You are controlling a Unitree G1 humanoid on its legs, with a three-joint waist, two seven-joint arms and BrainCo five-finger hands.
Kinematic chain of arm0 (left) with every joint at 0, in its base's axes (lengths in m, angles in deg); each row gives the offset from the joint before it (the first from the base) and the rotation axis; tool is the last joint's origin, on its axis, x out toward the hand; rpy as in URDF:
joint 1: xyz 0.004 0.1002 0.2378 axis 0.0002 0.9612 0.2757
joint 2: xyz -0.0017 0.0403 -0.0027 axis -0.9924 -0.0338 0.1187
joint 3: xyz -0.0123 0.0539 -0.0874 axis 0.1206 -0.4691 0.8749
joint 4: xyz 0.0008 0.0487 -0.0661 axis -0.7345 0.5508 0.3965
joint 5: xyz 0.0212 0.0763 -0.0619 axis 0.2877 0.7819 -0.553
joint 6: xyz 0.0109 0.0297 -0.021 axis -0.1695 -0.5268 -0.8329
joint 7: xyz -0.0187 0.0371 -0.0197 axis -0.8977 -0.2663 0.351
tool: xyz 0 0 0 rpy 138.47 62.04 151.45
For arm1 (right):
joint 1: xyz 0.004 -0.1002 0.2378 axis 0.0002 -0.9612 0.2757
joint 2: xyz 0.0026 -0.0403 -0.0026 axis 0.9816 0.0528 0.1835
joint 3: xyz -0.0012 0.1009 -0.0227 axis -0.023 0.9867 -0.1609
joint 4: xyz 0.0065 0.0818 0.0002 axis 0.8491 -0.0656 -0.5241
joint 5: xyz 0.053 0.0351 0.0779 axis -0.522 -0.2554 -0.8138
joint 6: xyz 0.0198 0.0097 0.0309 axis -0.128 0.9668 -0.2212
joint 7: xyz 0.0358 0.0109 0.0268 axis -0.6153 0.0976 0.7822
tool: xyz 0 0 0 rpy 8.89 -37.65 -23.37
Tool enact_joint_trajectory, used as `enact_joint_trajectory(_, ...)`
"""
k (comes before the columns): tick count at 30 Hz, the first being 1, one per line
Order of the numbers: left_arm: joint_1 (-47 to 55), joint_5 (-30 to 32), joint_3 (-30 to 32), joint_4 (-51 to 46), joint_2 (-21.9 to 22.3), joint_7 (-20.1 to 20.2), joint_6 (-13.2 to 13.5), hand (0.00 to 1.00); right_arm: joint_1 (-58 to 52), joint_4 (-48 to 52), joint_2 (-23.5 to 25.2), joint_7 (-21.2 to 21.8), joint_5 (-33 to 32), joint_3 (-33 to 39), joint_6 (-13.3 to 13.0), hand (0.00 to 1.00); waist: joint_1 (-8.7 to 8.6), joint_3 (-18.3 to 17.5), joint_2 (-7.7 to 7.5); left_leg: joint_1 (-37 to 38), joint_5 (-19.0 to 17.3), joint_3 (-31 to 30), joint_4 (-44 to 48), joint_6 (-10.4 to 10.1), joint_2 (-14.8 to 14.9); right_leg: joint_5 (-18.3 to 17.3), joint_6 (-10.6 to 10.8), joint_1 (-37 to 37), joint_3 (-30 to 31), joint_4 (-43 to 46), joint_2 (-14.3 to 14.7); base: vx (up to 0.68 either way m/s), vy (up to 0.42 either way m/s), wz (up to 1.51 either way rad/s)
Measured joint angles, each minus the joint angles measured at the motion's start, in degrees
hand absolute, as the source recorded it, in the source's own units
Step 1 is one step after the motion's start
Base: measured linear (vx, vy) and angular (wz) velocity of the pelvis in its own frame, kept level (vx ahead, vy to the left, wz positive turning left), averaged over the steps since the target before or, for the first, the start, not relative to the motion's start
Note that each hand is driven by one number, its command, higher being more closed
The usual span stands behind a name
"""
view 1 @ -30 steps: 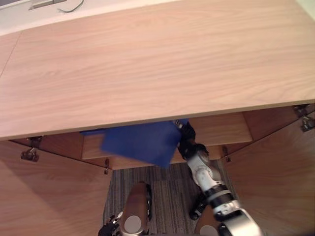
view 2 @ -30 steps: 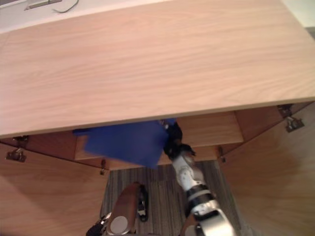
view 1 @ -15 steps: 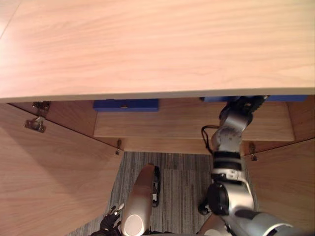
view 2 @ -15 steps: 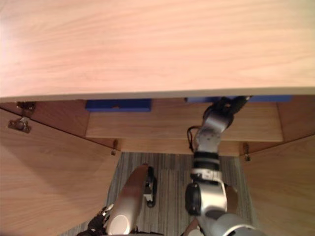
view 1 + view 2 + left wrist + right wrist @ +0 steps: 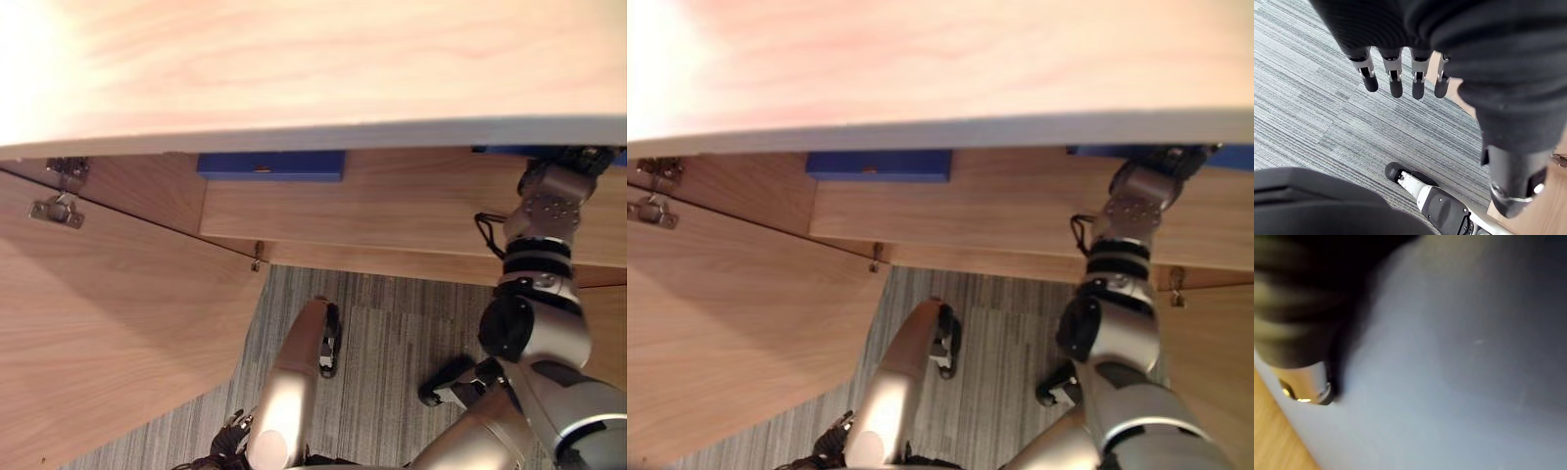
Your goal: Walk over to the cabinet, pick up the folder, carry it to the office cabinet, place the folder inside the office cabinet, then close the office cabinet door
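Step in hand, as judged: placing, with the doors not yet closed. The next move calls for leaving the folder flat on the shelf, drawing the arm clear of the top panel, then swinging a door shut.

- Office cabinet (image 5: pixel 313 59): pale wood top across the upper frame.
- Left door (image 5: pixel 108 323): swung open, lower left.
- Shelf (image 5: pixel 392 206): beneath the top, centre.
- Folder (image 5: pixel 1459 357): blue, on the shelf at upper right, still in the right hand.
- Second blue folder (image 5: pixel 269 164): upper centre-left, well apart.
- Right hand (image 5: pixel 568 159): reached in under the top panel, upper right; closed on the blue folder; whether it is starting to let go cannot be told.
- Left hand (image 5: pixel 1396 78): fingers straight and apart, empty, hanging over the carpet (image 5: pixel 392 333).
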Motion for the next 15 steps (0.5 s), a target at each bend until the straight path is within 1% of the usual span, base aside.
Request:
enact_joint_trajectory(1,0.0,-0.1,-0.1,-0.2,0.0,-0.1,-0.1,0.00,0.3,-0.2,-0.6,0.0,0.0,-0.3,0.2,1.00,0.02,0.3,-0.02,-0.1,0.0,0.2,0.0,0.1,0.0,0.0,0.0,-0.5,0.4,0.1,0.0,0.00,0.000,0.00)
enact_joint_trajectory(2,0.1,-0.2,-0.3,-0.3,-0.1,-0.3,-0.1,0.00,0.7,-0.2,-1.2,0.0,0.0,-0.8,0.6,0.00,-0.08,0.4,0.08,-0.9,0.2,0.2,0.2,0.3,0.0,0.0,0.0,-1.2,0.5,0.4,0.0,0.00,0.000,0.00)
enact_joint_trajectory(4,0.1,-1.2,-0.9,-0.4,-0.2,-0.5,-0.2,0.00,1.2,-0.6,-2.2,0.2,0.0,-0.9,1.3,0.00,-0.17,0.9,0.40,-1.3,0.2,0.1,0.6,0.4,0.1,0.0,-0.1,-1.5,0.6,0.7,0.0,-0.01,-0.036,0.00)
enact_joint_trajectory(10,0.2,-2.3,-1.5,-0.3,-0.6,-1.1,-1.1,0.00,1.9,-1.6,-2.3,1.2,-1.2,-2.2,1.5,0.00,-0.93,0.9,0.51,-1.2,0.2,0.6,0.9,0.4,0.3,-0.1,0.0,-2.6,1.9,1.3,0.3,-0.02,-0.029,-0.04)
enact_joint_trajectory(13,0.1,-3.0,-1.5,-0.3,-0.6,-1.4,-1.2,0.00,1.8,-3.1,-2.2,2.4,-1.4,-2.3,1.8,0.00,-1.03,0.9,0.57,-0.4,0.2,0.7,0.9,0.4,0.9,-0.1,-0.1,-1.9,1.9,1.2,0.9,-0.01,-0.030,-0.09)
enact_joint_trajectory(15,-0.1,-3.3,-1.5,-0.2,-0.5,-1.7,-1.3,0.00,1.6,-4.2,-2.1,2.8,-1.5,-2.2,2.0,0.00,-1.22,1.3,0.97,1.0,0.2,0.6,0.7,0.4,1.0,-0.1,0.0,-0.5,1.8,0.9,1.1,-0.02,-0.033,-0.05)
